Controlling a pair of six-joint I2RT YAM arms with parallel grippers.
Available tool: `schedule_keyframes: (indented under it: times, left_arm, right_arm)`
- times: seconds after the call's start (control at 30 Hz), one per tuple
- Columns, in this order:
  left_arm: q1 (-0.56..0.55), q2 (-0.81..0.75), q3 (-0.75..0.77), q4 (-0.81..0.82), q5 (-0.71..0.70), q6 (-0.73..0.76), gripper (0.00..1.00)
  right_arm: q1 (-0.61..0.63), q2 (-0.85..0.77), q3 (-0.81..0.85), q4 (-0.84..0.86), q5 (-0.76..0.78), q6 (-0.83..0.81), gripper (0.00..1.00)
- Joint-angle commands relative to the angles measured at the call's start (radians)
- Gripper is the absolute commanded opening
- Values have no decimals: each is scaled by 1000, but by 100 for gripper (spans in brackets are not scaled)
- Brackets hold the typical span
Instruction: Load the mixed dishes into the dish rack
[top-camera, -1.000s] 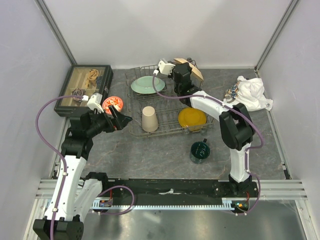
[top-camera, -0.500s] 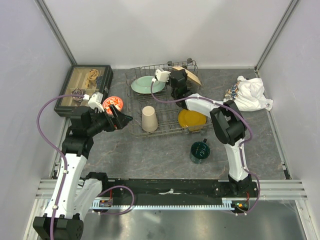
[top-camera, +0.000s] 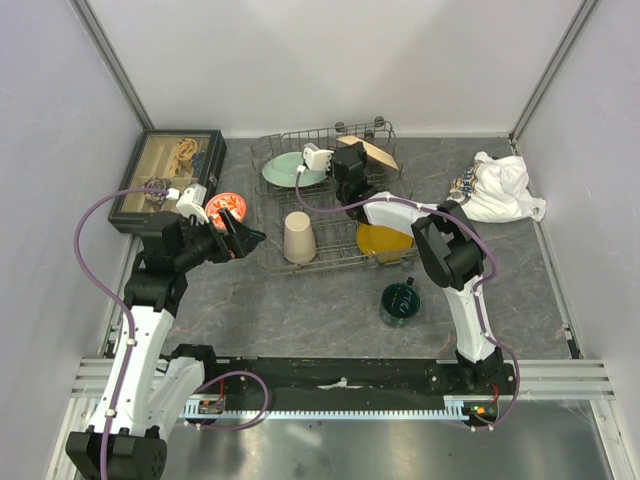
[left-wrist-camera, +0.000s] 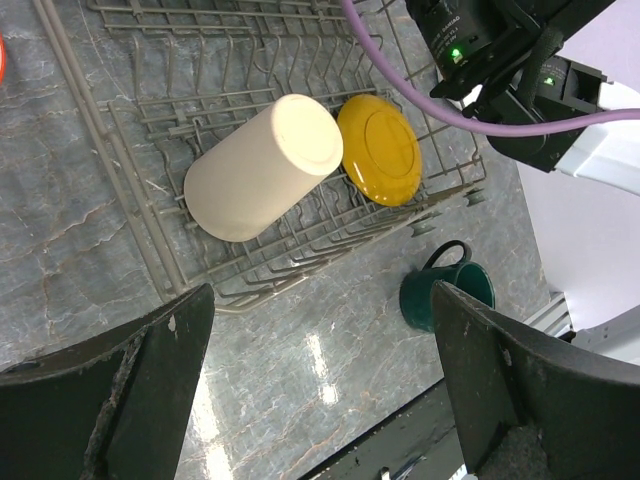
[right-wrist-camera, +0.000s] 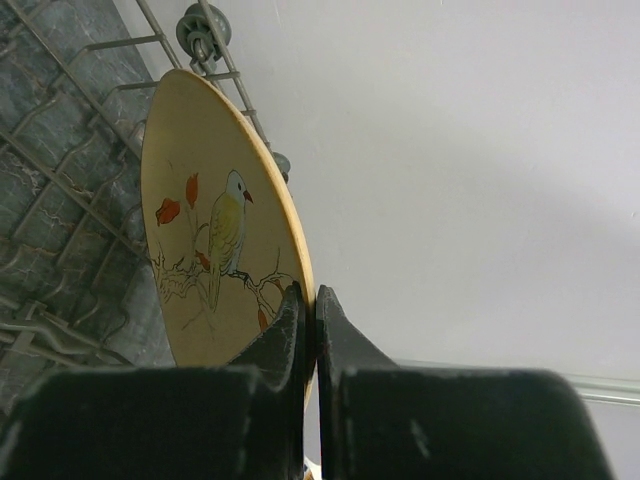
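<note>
The grey wire dish rack (top-camera: 330, 129) holds the pale green flowered plate (top-camera: 288, 170), the beige cup (top-camera: 299, 238) standing mouth down and the yellow plate (top-camera: 383, 240). My right gripper (top-camera: 357, 157) is shut on the rim of the tan bird plate (top-camera: 376, 152), which stands tilted on edge over the rack's back right corner; in the right wrist view my gripper (right-wrist-camera: 308, 312) pinches the plate (right-wrist-camera: 205, 230). My left gripper (top-camera: 243, 238) is open and empty above the table left of the rack. The red-orange bowl (top-camera: 225, 206) sits beside it. The dark green mug (top-camera: 400, 303) stands in front of the rack.
The dark glass-topped display box (top-camera: 170, 178) sits at the back left. The white cloth bundle (top-camera: 505, 188) lies at the back right. The left wrist view shows the cup (left-wrist-camera: 262, 165), yellow plate (left-wrist-camera: 380, 148), mug (left-wrist-camera: 445, 292) and rack wires (left-wrist-camera: 100, 130).
My right gripper has carried the tan plate down and a little left, closer to the rack's back rows. My left arm has hardly moved.
</note>
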Motion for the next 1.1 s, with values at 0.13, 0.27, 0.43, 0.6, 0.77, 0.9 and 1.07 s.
schedule_keyframes:
  times: [0.13,0.27,0.43,0.6,0.77,0.9,1.07]
  left_arm:
    - [3,-13,-7,36,22,-10,95]
    - [3,-13,-8,34,21,-8,95]
    - [3,-19,-16,33,21,-5,95]
    - [3,-21,-21,33,21,-5,95]
    - [3,-18,-21,33,22,-7,95]
    - [3,-27,-22,34,24,-8,95]
    - [3,-35,-30,33,27,-14,95]
  right_arm:
    - [13,-13,8,95,31,3,29]
    - [13,-19,-27,132,31,14,48]
    - [10,-19,-50,148,34,34,58]
    - [11,-28,-78,166,49,46,69]
    - [11,-51,-119,181,52,80,80]
    - [6,-73,-121,135,45,124,82]
    - [5,-113,-136,88,29,163,83]
